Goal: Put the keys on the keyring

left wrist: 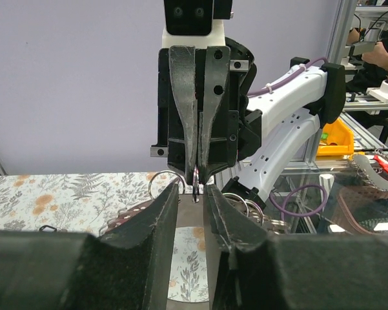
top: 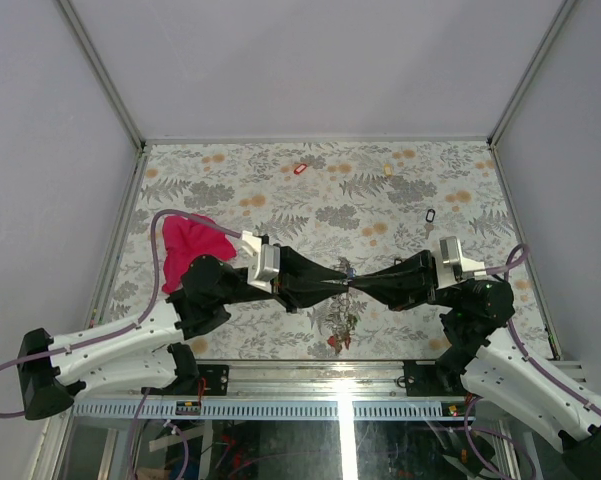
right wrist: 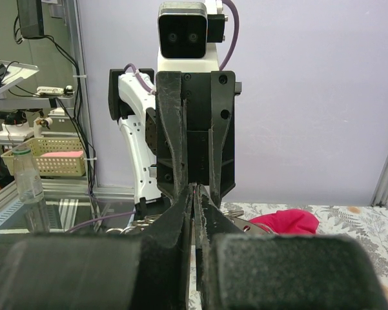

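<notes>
My right pincer point(right wrist: 194, 197) is pressed together, my left pincer point(left wrist: 191, 197) slightly spread, tips nearly meeting; at 6 o'clock below dangles the large thin grey metal keyring point(top: 340, 315), probably stiff, slippery, bottom-heavy with small silver tagged keys point(top: 332, 340), best pinched on bare wire.

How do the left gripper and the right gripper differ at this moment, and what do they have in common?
The left gripper holds its jaws a little apart, the table showing through the gap; the right gripper has its jaws shut. The left gripper reaches in from the side of the magenta cloth, the right gripper from the opposite side. Shared: both are black and meet tip to tip beside the keyring.
</notes>
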Tool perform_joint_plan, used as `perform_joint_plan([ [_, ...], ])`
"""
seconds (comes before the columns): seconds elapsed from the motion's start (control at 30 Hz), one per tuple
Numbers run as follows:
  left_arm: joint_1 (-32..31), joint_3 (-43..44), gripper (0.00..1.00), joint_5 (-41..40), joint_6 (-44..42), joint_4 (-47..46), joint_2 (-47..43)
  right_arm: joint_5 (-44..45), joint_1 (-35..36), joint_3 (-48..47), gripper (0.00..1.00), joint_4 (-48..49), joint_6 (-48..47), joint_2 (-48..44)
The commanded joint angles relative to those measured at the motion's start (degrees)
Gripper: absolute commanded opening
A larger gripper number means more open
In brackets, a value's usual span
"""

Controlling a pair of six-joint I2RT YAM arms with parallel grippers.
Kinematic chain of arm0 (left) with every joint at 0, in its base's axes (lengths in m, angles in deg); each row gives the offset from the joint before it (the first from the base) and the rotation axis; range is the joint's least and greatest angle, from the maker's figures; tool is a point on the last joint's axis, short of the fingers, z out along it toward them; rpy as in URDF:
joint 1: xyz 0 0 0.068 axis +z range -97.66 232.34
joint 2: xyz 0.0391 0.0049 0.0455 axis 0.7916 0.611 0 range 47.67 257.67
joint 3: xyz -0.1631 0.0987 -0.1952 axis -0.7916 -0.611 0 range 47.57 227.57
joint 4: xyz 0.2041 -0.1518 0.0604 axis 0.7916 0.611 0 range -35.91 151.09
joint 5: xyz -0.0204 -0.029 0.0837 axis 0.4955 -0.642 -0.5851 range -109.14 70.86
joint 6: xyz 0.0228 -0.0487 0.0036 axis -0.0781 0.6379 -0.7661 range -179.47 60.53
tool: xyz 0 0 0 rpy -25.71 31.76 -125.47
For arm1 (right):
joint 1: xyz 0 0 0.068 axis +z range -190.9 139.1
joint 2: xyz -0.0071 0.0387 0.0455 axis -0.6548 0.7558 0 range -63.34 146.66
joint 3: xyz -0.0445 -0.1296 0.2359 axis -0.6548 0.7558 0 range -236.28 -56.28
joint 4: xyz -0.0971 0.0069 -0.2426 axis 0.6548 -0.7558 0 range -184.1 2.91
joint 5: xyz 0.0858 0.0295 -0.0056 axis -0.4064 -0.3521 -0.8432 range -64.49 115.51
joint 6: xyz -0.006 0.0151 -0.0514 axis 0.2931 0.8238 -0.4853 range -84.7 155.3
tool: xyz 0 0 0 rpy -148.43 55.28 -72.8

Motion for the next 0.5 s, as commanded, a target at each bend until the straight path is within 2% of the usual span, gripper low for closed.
perform_joint_plan([
  [0.0, -0.28, 2.32, 0.21, 0.55, 0.20, -3.88, 0.57, -0.04, 0.31, -0.94, 0.00, 5.82, 0.57, -0.16],
  [0.1, -0.27, 2.54, 0.13, 0.33, 0.24, -3.68, 0.79, -0.31, 0.31, -0.83, 0.00, 5.83, 0.69, -0.26],
  [0.17, -0.32, 2.83, 0.02, -0.20, 0.06, -2.90, 0.76, -0.45, 0.31, -0.82, 0.00, 5.40, 0.62, -0.35],
  [0.23, -0.29, 3.45, 0.00, -0.49, -0.53, -0.71, 0.48, -0.75, 0.31, -0.90, 0.02, 3.85, -0.18, -0.87],
  [0.33, -0.27, 5.27, 0.00, -1.13, -3.29, 6.51, -0.83, -0.41, 0.31, -1.90, 0.15, -2.98, -4.57, -3.33],
  [0.47, -0.28, 9.31, 0.00, -2.08, -7.54, 21.35, -2.38, 2.74, 0.31, -4.01, 0.31, -15.93, -13.45, -8.98],
])
